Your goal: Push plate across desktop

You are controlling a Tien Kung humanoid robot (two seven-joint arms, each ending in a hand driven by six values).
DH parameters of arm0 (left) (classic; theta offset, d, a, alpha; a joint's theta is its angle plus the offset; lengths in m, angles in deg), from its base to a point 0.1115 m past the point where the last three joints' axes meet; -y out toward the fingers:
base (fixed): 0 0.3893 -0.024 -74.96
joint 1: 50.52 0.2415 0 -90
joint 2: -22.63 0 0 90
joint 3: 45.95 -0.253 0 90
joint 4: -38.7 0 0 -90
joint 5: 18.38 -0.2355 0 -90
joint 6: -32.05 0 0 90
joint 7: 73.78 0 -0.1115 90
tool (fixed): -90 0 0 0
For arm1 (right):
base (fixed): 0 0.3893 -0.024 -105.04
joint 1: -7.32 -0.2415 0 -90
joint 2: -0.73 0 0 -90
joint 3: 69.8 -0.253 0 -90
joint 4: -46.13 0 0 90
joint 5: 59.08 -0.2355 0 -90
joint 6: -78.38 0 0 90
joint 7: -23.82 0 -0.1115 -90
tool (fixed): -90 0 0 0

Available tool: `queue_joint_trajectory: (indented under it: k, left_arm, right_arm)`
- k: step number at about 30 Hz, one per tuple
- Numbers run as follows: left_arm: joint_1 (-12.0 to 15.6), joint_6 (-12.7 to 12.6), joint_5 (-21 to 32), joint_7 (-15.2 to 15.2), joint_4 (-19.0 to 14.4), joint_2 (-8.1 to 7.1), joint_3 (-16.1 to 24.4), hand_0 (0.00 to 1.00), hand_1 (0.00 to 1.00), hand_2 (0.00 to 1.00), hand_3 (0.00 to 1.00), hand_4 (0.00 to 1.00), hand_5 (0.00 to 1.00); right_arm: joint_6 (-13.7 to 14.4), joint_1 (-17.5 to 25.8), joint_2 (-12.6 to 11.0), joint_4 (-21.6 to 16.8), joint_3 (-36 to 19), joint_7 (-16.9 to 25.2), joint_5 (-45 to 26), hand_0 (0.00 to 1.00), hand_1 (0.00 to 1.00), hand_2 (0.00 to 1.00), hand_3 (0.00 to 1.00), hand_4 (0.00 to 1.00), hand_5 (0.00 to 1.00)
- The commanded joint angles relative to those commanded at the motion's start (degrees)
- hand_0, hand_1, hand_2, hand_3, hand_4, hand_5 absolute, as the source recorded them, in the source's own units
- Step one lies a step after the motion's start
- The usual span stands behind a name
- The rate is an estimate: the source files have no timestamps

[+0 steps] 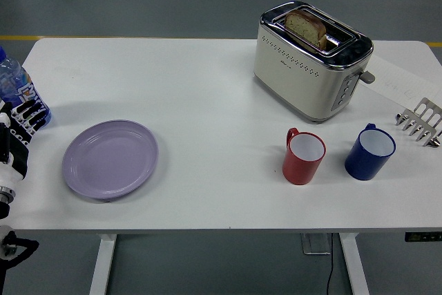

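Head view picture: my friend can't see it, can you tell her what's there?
A purple plate sits on a white table, with the robot's left hand just beside it at the left edge. Further right are a toaster holding bread, a red mug and a blue mug.

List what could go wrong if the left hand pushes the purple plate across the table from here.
1. The left hand sits right by the water bottle at the table's left edge; swinging toward the plate might tip the bottle.
2. A long rightward push heads for the red mug, with the blue mug just beyond; the plate could strike them.
3. The plate lies close to the table's near edge; an off-centre push could send it over.
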State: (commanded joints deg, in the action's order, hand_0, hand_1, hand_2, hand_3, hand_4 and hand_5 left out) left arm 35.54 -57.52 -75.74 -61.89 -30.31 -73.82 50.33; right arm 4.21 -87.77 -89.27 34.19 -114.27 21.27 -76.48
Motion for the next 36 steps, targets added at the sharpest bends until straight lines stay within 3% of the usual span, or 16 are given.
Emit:
queue_joint_trajectory:
  k: [18, 36]
  left_arm:
    - [-0.4, 0.8, 1.1, 2.8, 3.8, 2.77, -1.2, 0.798, 0.768, 0.740, 0.677, 0.573, 0.998]
    - [-1.1, 0.1, 2.0, 5.1, 6.4, 4.04, -1.9, 0.794, 0.768, 0.737, 0.671, 0.572, 0.998]
  right_arm:
    - [-0.4, 0.0, 0.0, 0.2, 0.7, 0.3, -0.7, 0.569, 0.477, 0.626, 0.635, 0.408, 0.598]
    - [-0.3, 0.1, 0.0, 0.1, 0.6, 0.2, -0.7, 0.569, 0.477, 0.626, 0.634, 0.408, 0.594]
